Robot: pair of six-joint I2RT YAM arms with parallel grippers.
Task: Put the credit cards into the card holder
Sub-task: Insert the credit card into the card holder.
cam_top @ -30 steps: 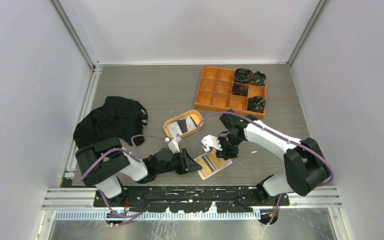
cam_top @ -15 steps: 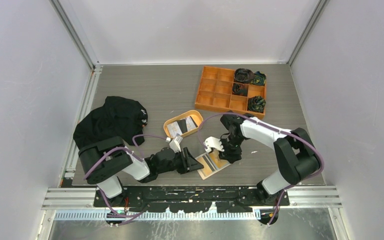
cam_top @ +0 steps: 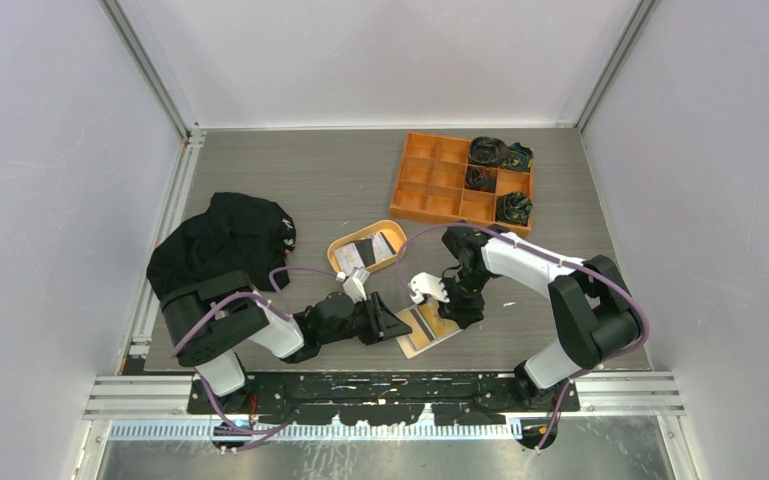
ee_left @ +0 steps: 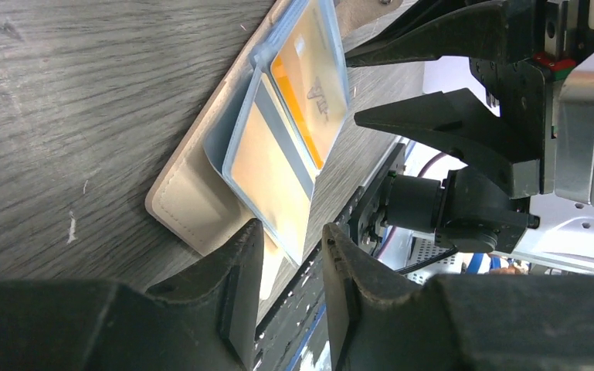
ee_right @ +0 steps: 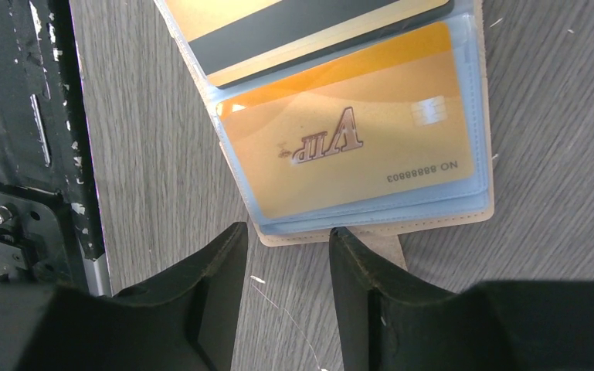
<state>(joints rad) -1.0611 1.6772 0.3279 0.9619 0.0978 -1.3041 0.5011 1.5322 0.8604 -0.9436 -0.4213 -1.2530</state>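
The card holder lies open on the table between my two grippers. Its blue sleeves hold a gold VIP card and a card with a black stripe. My left gripper stands open at the holder's near-left corner; in the left wrist view the sleeve's corner reaches between its fingers without being pinched. My right gripper is open just off the holder's far edge, beside the beige snap tab. Loose credit cards, two light ones with a dark one between them, lie in the oval tray.
An orange compartment box with dark bundles in its right cells stands at the back right. A black cloth is heaped at the left. The black base rail runs along the near edge just below the holder.
The right arm's elbow has swung inward and its gripper has settled closer to the holder. The left gripper has edged slightly toward the holder. The holder has barely shifted.
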